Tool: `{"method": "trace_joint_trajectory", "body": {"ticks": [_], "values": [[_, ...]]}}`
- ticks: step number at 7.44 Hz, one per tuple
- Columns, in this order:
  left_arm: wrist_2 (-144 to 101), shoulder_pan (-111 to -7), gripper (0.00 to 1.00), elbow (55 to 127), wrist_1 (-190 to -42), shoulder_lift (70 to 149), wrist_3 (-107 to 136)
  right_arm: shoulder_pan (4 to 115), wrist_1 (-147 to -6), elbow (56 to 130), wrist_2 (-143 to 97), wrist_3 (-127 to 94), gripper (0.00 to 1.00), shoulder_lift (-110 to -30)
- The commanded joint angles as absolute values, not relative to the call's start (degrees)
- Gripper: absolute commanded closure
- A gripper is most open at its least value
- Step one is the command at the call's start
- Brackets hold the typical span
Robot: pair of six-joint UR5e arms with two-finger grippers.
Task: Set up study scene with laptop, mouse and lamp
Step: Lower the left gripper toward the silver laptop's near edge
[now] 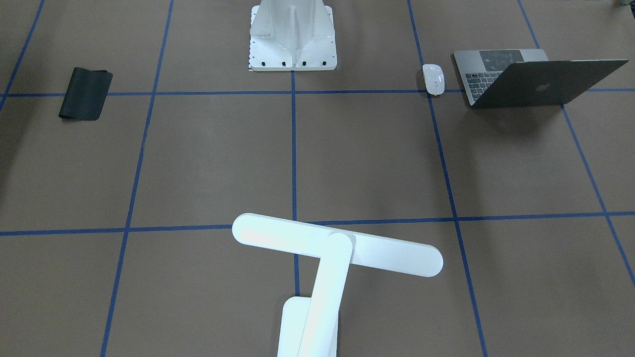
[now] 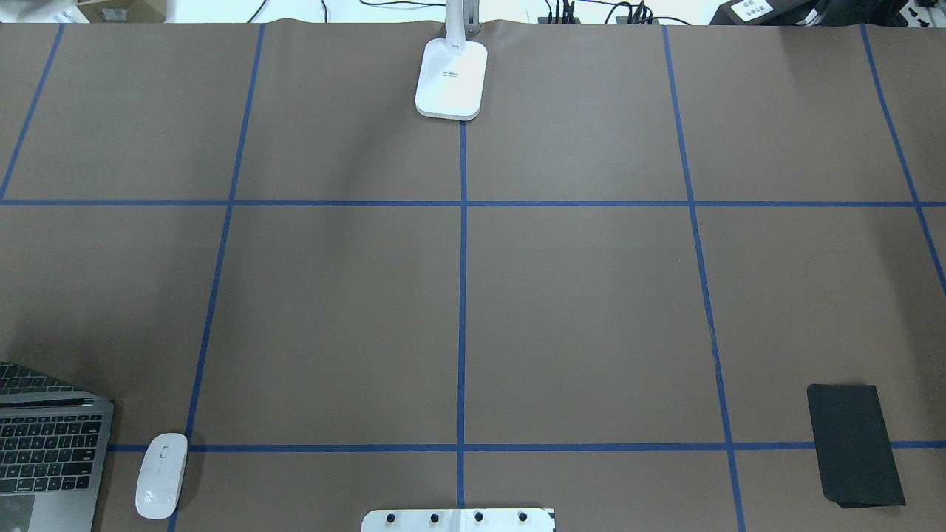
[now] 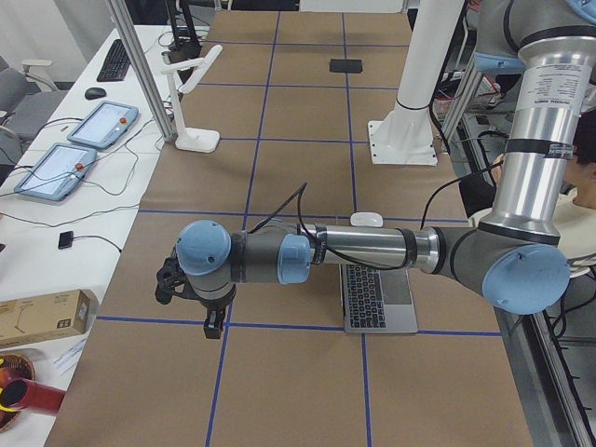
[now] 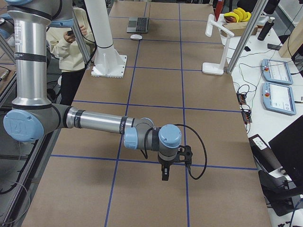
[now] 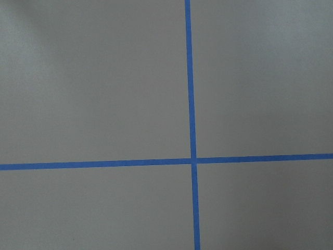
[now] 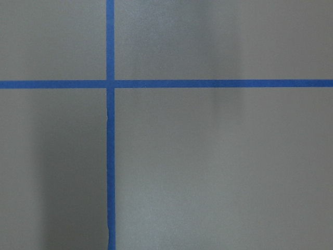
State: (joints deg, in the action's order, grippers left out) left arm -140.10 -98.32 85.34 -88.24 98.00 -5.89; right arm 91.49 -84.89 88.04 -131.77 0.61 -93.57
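Note:
The open space-grey laptop [image 1: 536,82] sits at the table's near-left corner by the robot, and also shows in the overhead view [image 2: 44,451]. The white mouse [image 1: 433,78] lies on the table just beside it [image 2: 161,474]. The white lamp [image 1: 337,245] stands at the far middle edge, its base [image 2: 451,77] flat on the table. My left gripper [image 3: 214,328] hangs over bare table beyond the laptop. My right gripper [image 4: 164,176] hangs over bare table at the right end. I cannot tell whether either is open or shut. Both wrist views show only brown table and blue tape.
A flat black mat [image 1: 85,93] lies near the robot's right side [image 2: 855,443]. The white ribbed pedestal [image 1: 292,34] stands at the robot's middle edge. A person [image 4: 71,38] stands behind the robot. Side tables hold tablets [image 3: 102,123].

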Motion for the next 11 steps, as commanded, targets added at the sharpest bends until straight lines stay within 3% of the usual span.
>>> {"method": "trace_joint_trajectory", "body": {"ticks": [1,3,8,11], "values": [[-140.18,-98.26,0.0,85.86,-87.37,97.74,-5.02,91.49,-83.6,89.81,-131.84,1.49,0.0,-94.56],[-140.1,-97.74,0.0,91.29,-86.66,94.06,10.36,91.49,-77.54,90.35,-131.84,0.54,0.0,-96.92],[-140.62,-90.45,0.0,114.14,-86.66,70.36,49.6,89.39,-77.96,90.44,-135.53,0.17,0.0,-98.96],[-143.0,-90.18,0.0,116.02,-86.66,65.13,63.31,89.21,-77.61,89.74,-135.52,4.83,0.0,-99.23]]}}
